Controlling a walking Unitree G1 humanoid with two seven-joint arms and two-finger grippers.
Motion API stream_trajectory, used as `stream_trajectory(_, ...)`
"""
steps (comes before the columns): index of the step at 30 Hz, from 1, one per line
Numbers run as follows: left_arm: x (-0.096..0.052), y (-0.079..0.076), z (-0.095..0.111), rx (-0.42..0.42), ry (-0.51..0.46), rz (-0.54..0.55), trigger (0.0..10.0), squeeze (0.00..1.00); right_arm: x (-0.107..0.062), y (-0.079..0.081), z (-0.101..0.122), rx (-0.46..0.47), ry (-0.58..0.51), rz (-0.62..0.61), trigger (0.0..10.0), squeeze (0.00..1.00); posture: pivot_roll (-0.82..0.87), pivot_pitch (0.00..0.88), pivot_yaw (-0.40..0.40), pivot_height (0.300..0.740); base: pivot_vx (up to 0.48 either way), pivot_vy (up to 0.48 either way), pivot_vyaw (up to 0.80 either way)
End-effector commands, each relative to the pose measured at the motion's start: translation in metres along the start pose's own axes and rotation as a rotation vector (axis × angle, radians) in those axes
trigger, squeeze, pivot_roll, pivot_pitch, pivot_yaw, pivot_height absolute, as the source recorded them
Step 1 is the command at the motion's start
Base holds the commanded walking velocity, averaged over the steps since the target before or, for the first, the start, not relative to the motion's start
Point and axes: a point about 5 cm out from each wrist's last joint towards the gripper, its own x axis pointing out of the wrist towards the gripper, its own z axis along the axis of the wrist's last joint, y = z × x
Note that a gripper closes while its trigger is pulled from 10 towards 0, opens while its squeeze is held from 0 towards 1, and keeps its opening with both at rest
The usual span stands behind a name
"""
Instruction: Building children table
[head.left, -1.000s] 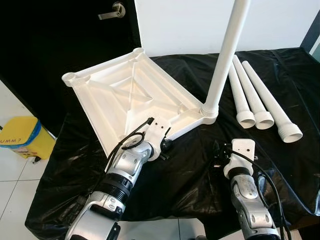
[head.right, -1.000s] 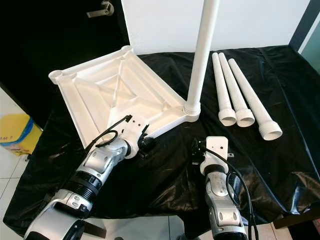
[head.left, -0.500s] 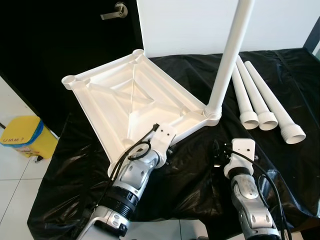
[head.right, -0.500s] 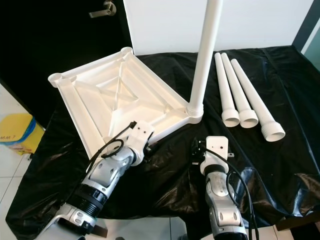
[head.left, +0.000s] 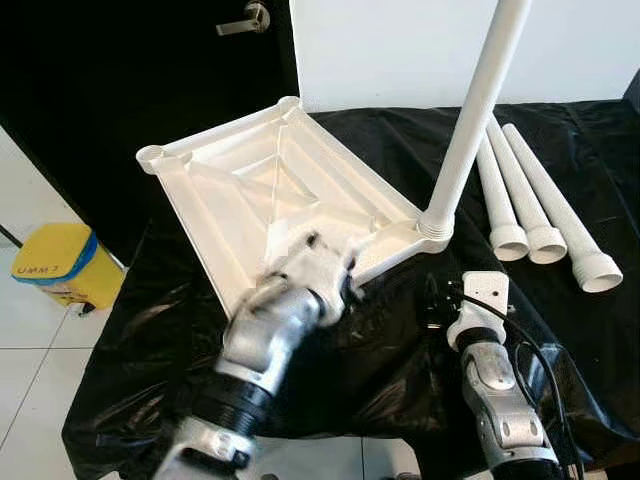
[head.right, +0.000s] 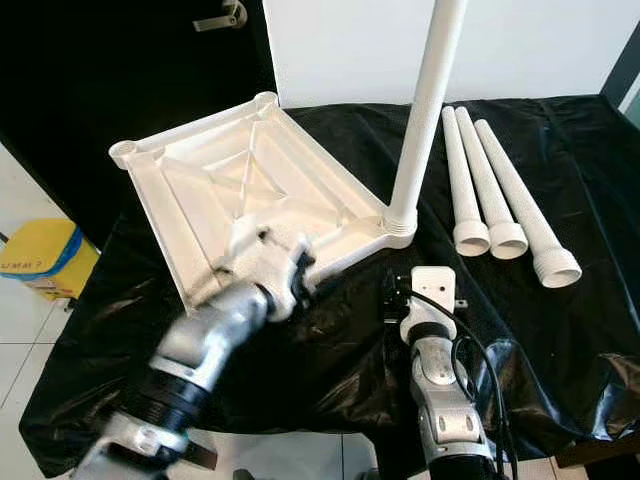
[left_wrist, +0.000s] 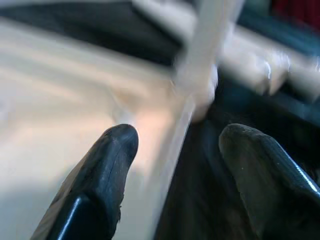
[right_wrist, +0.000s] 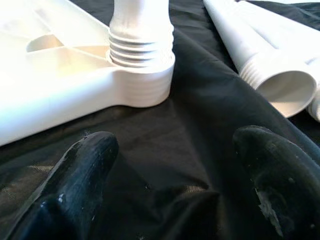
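Observation:
The white tabletop (head.left: 262, 196) lies upside down on the black-covered table. One white leg (head.left: 476, 112) stands upright, screwed into its near right corner socket (right_wrist: 141, 75). Three loose white legs (head.left: 545, 215) lie side by side to the right. My left gripper (head.left: 338, 288), blurred by motion, is at the tabletop's near edge; in the left wrist view its fingers (left_wrist: 107, 170) stand open with that edge (left_wrist: 175, 135) running between them. Just short of the socket, my right gripper (right_wrist: 170, 185) hovers open and low over the black cloth (right_wrist: 200, 130).
A black plastic sheet (head.left: 390, 350) covers the whole table, and its front edge is near my arms. A yellow bin (head.left: 62, 265) stands on the white floor at the left. A black door with a metal handle (head.left: 246, 18) is behind.
My left arm has risen and turned a little and is now blurred. The camera has shifted slightly. The right arm has stayed put.

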Motion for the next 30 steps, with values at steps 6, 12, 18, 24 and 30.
stream_trajectory(6,-0.01,-0.017,0.009,-0.056,-0.082,-0.181,10.0,0.0,0.012,-0.011,-0.001,0.015,-0.011,-0.099,10.0,0.0,-0.21,0.09,0.067,0.74,0.0,0.0,0.0)
stream_trajectory(12,-0.012,-0.036,0.003,-0.029,-0.048,-0.265,10.0,0.0,0.027,-0.015,0.015,0.175,-0.097,-0.153,10.0,0.0,-0.2,0.115,0.082,0.74,0.0,0.0,0.0)
stream_trajectory(18,-0.017,-0.038,0.002,-0.037,-0.033,-0.295,10.0,0.0,0.034,-0.018,0.025,0.343,-0.155,-0.193,10.0,0.0,-0.19,0.126,0.089,0.74,0.0,0.0,0.0)
stream_trajectory(24,-0.021,-0.038,0.002,-0.045,-0.023,-0.291,10.0,0.0,0.046,-0.023,0.022,0.496,-0.143,-0.221,10.0,0.0,-0.18,0.15,0.107,0.74,0.0,0.0,0.0)
stream_trajectory(30,-0.022,-0.04,0.001,-0.047,-0.01,-0.297,10.0,0.0,0.056,-0.025,0.025,0.528,-0.15,-0.216,10.0,0.0,-0.17,0.167,0.116,0.74,0.0,0.0,0.0)
